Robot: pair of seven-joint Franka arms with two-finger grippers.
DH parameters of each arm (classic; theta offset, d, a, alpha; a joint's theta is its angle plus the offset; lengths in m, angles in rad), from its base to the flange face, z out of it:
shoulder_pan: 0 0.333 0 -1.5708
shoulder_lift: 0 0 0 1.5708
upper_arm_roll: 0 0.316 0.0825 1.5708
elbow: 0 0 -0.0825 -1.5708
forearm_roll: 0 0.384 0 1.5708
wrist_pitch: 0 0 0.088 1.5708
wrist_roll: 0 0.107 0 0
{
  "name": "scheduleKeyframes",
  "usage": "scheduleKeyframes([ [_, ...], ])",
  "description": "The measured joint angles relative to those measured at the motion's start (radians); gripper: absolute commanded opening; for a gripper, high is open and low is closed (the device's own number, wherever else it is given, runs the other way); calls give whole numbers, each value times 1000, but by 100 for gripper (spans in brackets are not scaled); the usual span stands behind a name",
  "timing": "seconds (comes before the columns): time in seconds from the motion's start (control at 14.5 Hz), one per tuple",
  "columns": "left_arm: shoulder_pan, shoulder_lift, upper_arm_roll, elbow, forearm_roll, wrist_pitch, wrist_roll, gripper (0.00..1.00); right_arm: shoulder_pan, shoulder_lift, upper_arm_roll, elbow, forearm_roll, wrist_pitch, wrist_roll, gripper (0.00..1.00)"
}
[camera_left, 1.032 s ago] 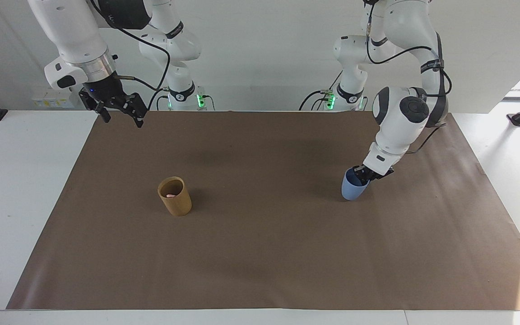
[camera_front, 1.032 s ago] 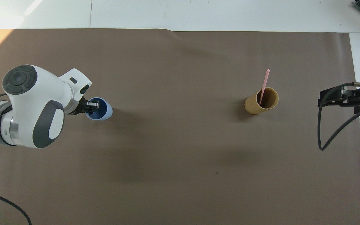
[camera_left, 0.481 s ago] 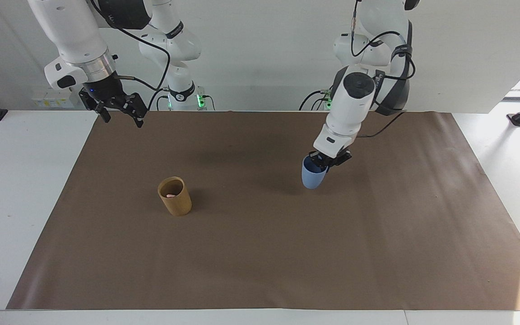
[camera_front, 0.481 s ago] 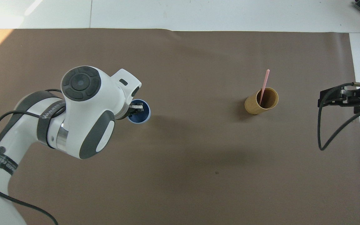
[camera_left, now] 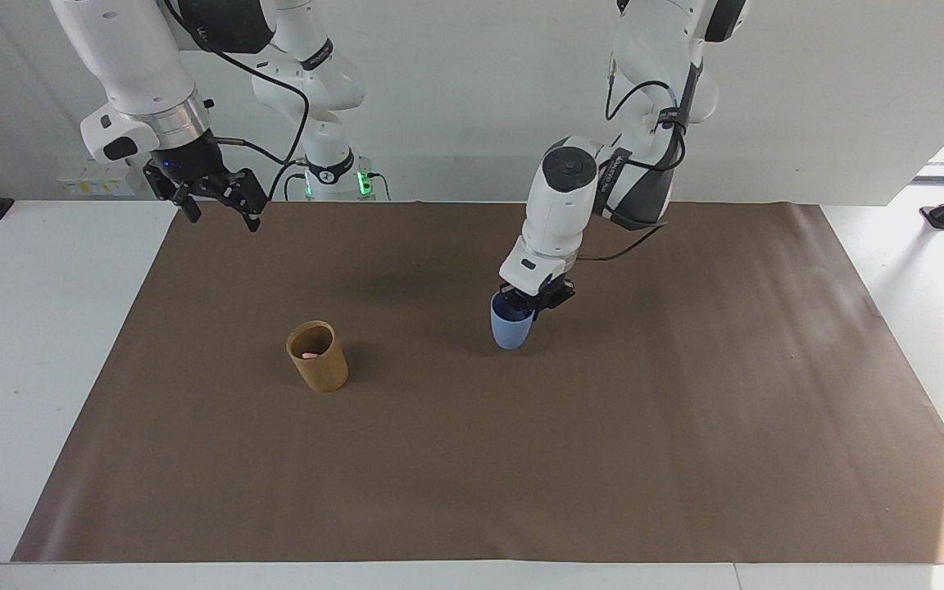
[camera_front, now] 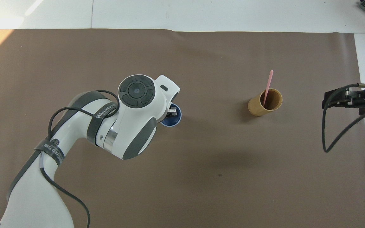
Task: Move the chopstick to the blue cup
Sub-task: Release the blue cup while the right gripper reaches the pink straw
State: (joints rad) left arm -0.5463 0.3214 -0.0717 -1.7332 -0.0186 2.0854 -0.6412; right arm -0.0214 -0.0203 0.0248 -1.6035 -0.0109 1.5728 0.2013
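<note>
My left gripper [camera_left: 533,300] is shut on the rim of the light-blue cup [camera_left: 511,332] and holds it upright low over the middle of the brown mat; I cannot tell whether its base touches. In the overhead view the cup [camera_front: 174,120] peeks out from under the left gripper [camera_front: 173,111]. A pale-pink chopstick [camera_front: 268,85] stands leaning in the tan cup [camera_front: 261,106]; only its tip [camera_left: 309,355] shows inside the tan cup [camera_left: 318,358] in the facing view. My right gripper [camera_left: 222,220] waits open, raised over the mat's side edge at the right arm's end.
The brown mat [camera_left: 472,459] covers most of the white table [camera_left: 38,328]. The tan cup stands toward the right arm's end, beside the blue cup with a wide gap between them. A black cable [camera_front: 328,136] hangs from the right arm.
My left gripper has carried the blue cup from the left arm's end to the middle of the mat, toward the tan cup. The right arm, tan cup and chopstick have not moved.
</note>
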Motion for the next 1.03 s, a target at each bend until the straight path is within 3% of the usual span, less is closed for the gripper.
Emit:
scheduleKeyframes([
  [0.34, -37, 75, 1, 30, 0, 30, -24, 2, -9, 0, -4, 0, 0, 0, 1, 100],
  [0.41, -38, 80, 1, 40, 0, 30, -24, 36, -21, 0, -5, 0, 0, 0, 1, 100],
  [0.48, -38, 81, 2, 45, 0, 30, -24, 99, -31, 0, -6, 0, 0, 0, -1, 100],
  [0.76, -38, 81, 8, 53, 0, 29, -24, 100, -25, 7, 6, -1, 0, 47, -9, 100],
  [1.03, -12, 37, 29, 82, 18, -26, 41, 100, 27, 79, 12, -4, -1, 195, -9, 100],
])
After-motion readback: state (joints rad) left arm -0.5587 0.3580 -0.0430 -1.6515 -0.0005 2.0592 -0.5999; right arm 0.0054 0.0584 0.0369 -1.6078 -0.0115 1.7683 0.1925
